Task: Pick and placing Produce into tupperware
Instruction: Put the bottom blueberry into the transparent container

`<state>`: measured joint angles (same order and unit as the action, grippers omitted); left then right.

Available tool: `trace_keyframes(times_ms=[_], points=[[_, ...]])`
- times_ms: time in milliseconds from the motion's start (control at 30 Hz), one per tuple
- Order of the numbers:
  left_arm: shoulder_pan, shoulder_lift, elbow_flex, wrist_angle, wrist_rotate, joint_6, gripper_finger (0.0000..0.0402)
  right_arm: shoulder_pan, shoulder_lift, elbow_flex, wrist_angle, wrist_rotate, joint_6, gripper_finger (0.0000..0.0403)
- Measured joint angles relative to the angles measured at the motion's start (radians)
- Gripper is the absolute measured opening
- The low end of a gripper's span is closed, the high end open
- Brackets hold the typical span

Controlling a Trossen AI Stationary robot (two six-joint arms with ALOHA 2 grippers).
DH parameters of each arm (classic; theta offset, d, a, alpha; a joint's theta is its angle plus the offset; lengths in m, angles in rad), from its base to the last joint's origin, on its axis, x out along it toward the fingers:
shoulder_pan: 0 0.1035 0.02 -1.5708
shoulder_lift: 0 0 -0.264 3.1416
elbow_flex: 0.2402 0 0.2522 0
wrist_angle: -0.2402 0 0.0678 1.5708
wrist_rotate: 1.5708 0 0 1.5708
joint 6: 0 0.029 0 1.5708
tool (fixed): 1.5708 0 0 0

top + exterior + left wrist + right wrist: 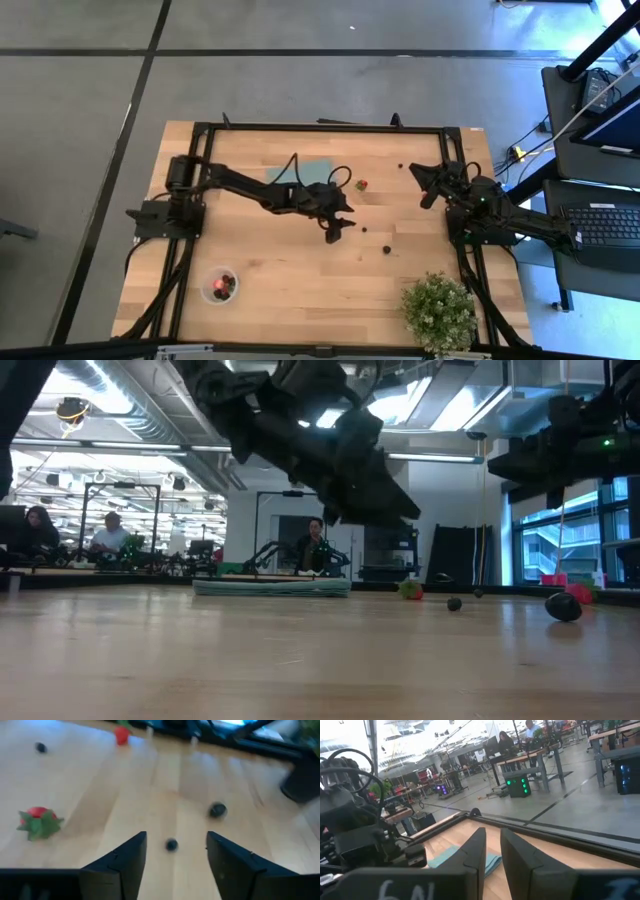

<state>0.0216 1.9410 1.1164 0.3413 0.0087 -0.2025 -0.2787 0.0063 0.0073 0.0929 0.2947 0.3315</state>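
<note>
Currently the left gripper (pixel 334 233) hangs above the middle of the wooden table (pixel 300 280), arm stretched in from the left edge; in its wrist view the jaws stand apart with nothing between the pads, and a small dark berry (pixel 171 845) lies on the wood in the gap ahead of them

A second dark berry (pixel 217 810) lies just beyond it, toward the right side of the table

A red strawberry-like piece with green leaves (pixel 39 821) sits off to one side on the wood, well apart from the fingers; the high view places it just beside the teal-blue mat (pixel 300 171)

Another red piece (pixel 121 735) and another dark berry (pixel 41 748) lie farther off toward the table's far edge

The tupperware (pixel 220 286) stands near the front left corner of the table, well apart from both arms, and holds red and dark pieces

The right gripper (pixel 492 851) waits at the far right edge of the table, raised off the surface, jaws nearly together with only a narrow slit between them and nothing gripped

A green potted plant (pixel 439 311) stands at the front right corner

The low view shows people seated at benches in the room behind the table
</note>
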Motion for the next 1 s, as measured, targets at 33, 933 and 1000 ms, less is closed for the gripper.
trace_keyframes(times_ms=[33,933,1000], points=[[0.0,0.01,0.0,0.031,-0.012,-0.002,0.0199,0.0,0.0,0.0,-0.007,0.0,0.0,0.0061],[-0.017,0.184,0.001,0.498,-0.041,0.19,0.014,0.0,0.0,0.0,-0.019,0.0,0.004,0.0061],[-0.016,0.211,0.001,0.512,-0.041,0.159,0.0133,0.0,0.0,0.0,-0.019,0.0,0.003,0.0061]])
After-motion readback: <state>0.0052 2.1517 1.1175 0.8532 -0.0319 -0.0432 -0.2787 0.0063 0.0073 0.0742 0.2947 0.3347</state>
